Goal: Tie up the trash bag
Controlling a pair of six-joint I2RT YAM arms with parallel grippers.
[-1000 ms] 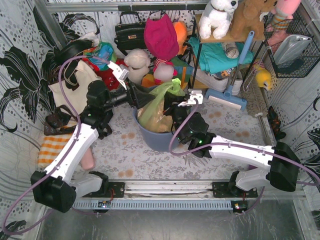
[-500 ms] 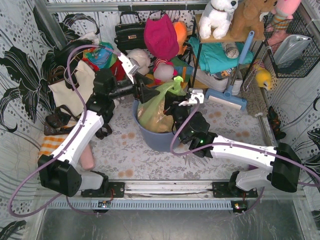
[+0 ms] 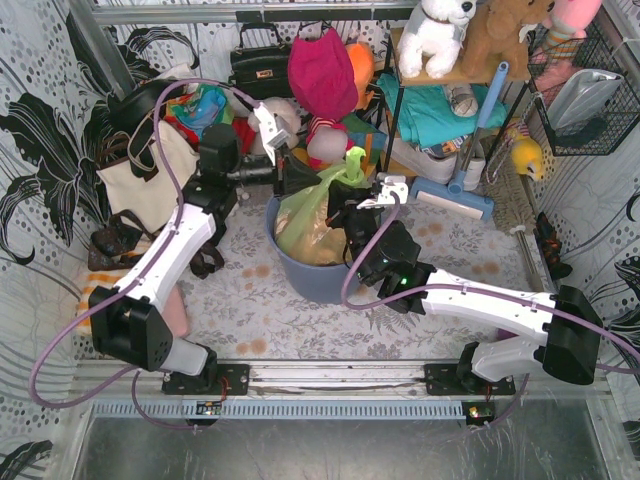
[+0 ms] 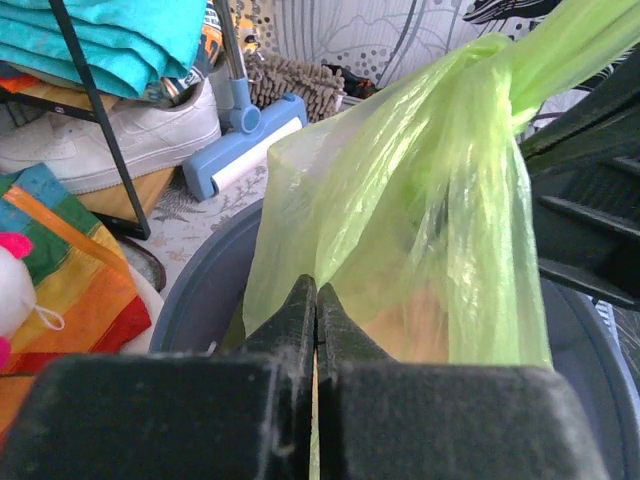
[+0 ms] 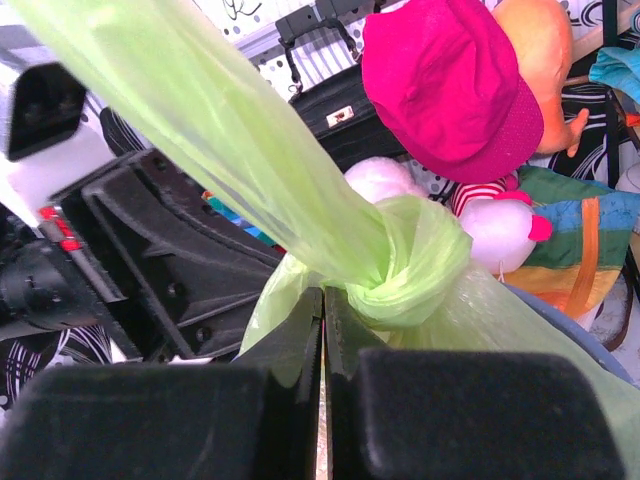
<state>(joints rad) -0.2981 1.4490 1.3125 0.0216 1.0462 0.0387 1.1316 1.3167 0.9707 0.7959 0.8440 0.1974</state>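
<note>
Right gripper (image 5: 323, 300) is pressing its jaws together on a fold of the trash bag (image 3: 310, 215), just under the knot (image 5: 405, 270) (already drawn snug). Left gripper (image 4: 316, 292) is holding its jaws flat together too, seemingly nipping the film on the bag's other side. That bag is sitting in the blue-grey bin (image 3: 312, 278), and a black handbag (image 3: 262, 68) is showing beyond.

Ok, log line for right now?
trash bag: in bin, knot at neck | left end effector: shut on trash bag side | right end effector: shut beside knot, grip unclear
</note>
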